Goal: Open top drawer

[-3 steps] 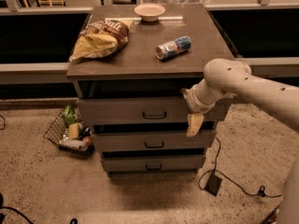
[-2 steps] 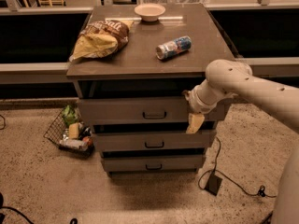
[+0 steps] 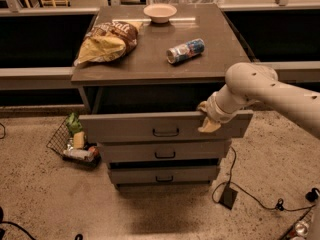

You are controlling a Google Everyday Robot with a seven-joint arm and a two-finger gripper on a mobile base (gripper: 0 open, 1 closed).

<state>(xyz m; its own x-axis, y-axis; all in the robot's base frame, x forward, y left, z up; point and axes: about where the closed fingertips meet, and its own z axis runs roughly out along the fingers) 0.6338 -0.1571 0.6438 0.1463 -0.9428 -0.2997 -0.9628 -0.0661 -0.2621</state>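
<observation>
Where top drawer (image 3: 125,128) juts, claw (image 3: 206,118) touches its rim.

The top drawer (image 3: 130,128) has a flat, matt grey-brown front with a small dark metal handle (image 3: 165,132). The cabinet top (image 3: 150,61) has the same finish, with a faint sheen. The chip bag (image 3: 107,41) is crinkled glossy film, the can (image 3: 185,50) shiny printed metal, the bowl (image 3: 160,12) smooth and pale. The gripper (image 3: 206,118), at the top drawer's upper edge right of the handle, looks matt tan, on a smooth off-white plastic arm (image 3: 270,91). The floor (image 3: 50,199) is rough and speckled.
</observation>
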